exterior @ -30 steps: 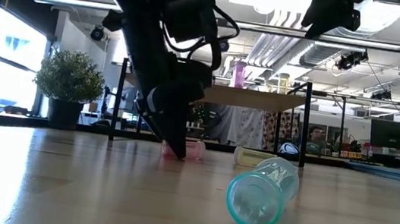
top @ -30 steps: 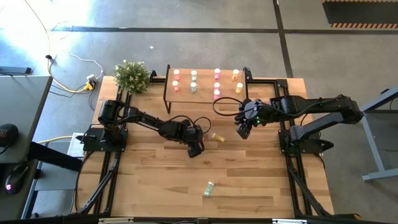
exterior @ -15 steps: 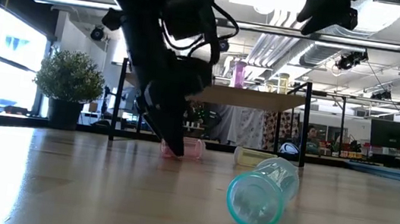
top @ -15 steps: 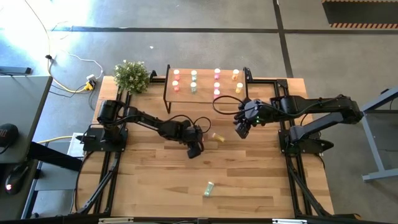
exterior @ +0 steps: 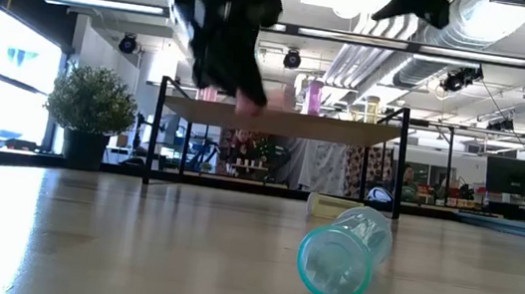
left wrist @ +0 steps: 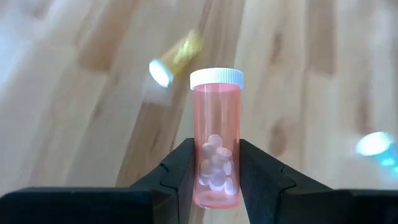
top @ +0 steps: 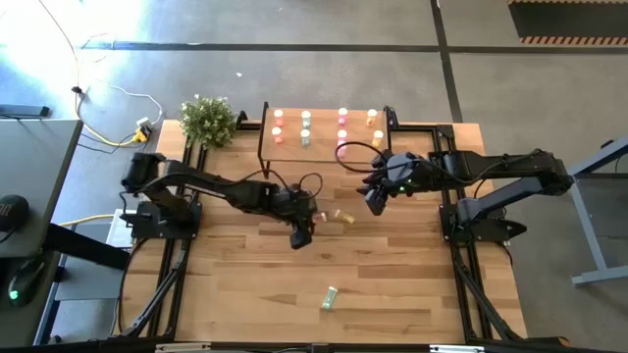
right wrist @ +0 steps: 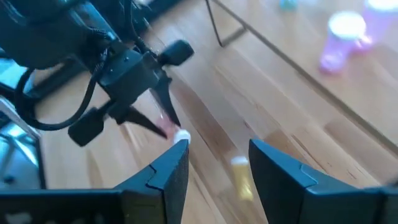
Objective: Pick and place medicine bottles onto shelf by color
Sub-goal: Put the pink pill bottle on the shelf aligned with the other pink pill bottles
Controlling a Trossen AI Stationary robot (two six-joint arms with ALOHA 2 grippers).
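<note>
Your left gripper (left wrist: pixel 216 168) was clamped on a salmon-red bottle (left wrist: pixel 216 140), both fingers pressed flat against its lower half, the white cap clear above them. In the overhead view it hung above the table (top: pixel 235 294), a little in front of the shelf (top: pixel 324 147). The bottle looked light, stiff and smooth-walled, with loose pills inside, so you would likely have found it slippery; a hold low on the body, as here, seemed sound. Your right gripper (right wrist: pixel 214 163) waited near the shelf's right front leg, its fingers spread and holding nothing.

A yellow bottle (top: pixel 344 217) lay on its side just beyond the left gripper, and a mint-green bottle (exterior: pixel 343 250) lay well apart nearer the front edge; round bottles like these may roll on the smooth wood planks. The shelf already carried bottles (top: pixel 305 128) in what looked like colour columns, though they were too small to sort with certainty. A potted plant (top: pixel 207 120) stood at the table's back-left corner.
</note>
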